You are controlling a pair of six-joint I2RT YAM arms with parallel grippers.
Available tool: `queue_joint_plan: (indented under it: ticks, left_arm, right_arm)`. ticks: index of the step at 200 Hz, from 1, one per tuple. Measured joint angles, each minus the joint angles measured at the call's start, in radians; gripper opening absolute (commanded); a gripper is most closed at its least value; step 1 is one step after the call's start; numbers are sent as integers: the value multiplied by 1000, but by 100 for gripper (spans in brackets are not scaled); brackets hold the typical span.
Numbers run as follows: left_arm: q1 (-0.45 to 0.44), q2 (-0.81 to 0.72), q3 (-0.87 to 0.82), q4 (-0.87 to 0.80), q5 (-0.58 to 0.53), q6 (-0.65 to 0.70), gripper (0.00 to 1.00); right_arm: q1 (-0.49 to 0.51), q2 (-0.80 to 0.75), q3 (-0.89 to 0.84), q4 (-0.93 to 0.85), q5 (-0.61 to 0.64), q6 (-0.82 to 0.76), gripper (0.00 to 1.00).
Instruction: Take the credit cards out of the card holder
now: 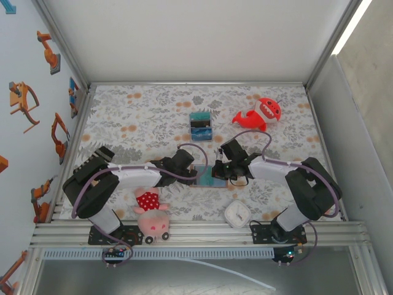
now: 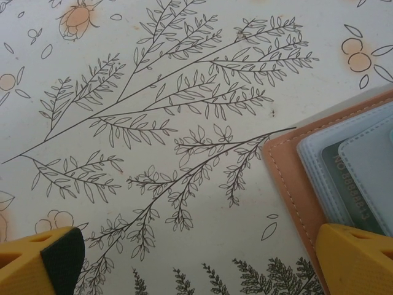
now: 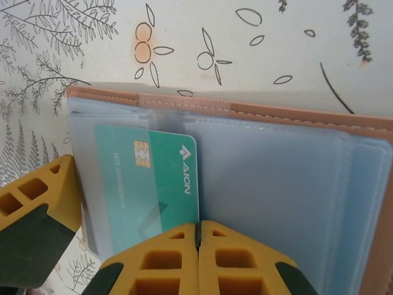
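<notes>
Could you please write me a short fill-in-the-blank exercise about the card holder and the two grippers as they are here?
1. The credit card in the card holder's clear sleeve is ___ in colour.
2. The word printed on that card reads ___.
3. The right gripper has its jaws ___.
4. The left gripper has its jaws ___.

Missing words: green; AION; shut; open.
</notes>
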Motion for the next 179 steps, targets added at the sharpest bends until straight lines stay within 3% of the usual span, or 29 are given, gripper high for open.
queue_joint_plan:
  ticks: [87,179]
  left_arm:
    - [-19,-85,40,13,-40,35,97]
    - [-68,60,112,80,-118,136,97]
  right_arm:
    - [0,-6,0,0,2,0,0]
    - [0,-6,0,1,-2,0,0]
